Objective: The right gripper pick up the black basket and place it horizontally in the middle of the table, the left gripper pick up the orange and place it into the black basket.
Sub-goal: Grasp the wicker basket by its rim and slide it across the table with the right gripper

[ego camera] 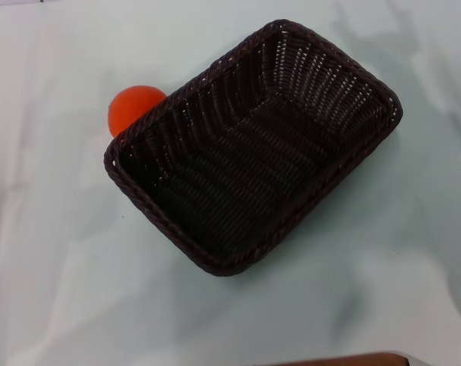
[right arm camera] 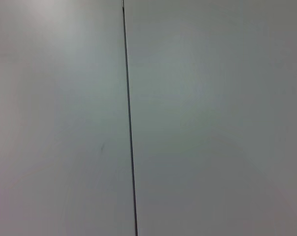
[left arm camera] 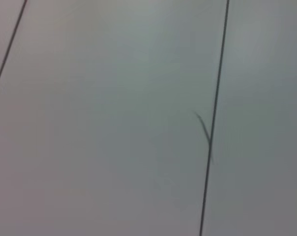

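Note:
The black basket (ego camera: 253, 145) lies on the white table (ego camera: 62, 267) in the head view, turned diagonally, with one end up and to the right and the other down and to the left. It is empty inside. The orange (ego camera: 131, 107) sits on the table right against the basket's far left side, partly hidden by the rim. Neither gripper nor arm shows in the head view. Both wrist views show only a plain pale surface with thin dark lines.
A brown edge (ego camera: 353, 360) shows at the bottom of the head view. Soft shadows fall on the table at the right of the basket.

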You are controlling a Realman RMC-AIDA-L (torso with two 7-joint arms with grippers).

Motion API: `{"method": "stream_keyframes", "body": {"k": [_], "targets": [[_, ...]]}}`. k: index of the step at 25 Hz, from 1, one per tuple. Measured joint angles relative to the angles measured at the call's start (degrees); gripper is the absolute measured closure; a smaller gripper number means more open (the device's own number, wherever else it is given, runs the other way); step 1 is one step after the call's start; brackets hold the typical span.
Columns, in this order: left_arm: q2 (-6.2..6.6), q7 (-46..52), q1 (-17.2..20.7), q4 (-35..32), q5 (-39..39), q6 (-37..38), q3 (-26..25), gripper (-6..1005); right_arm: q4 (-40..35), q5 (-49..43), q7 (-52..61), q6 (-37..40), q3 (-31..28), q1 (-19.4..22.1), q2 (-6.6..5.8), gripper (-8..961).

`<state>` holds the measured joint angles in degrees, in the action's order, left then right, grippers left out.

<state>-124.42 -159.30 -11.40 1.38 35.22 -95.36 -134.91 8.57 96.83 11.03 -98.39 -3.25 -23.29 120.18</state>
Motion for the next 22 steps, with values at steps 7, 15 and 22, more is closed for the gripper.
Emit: {"method": "stream_keyframes", "body": {"k": [7,15,22], "targets": [[0.15,0.0,-0.4,-0.2,0.2,0.4,0.3,186,0.4,0.1,0.6,1.1,-0.2,0.5,0.05,38],[0.14,1.1,0.0,-0.4,0.2,1.3,0.1,185,-1.0,-0.7,9.0,3.2,0.4,0.0,-0.58,37],[0.24,3.9,0.1,0.0,0.2,2.0,0.2,185,-18.0,-9.4,38.5,7.6,5.5,-2.4,-0.89,37]]}}
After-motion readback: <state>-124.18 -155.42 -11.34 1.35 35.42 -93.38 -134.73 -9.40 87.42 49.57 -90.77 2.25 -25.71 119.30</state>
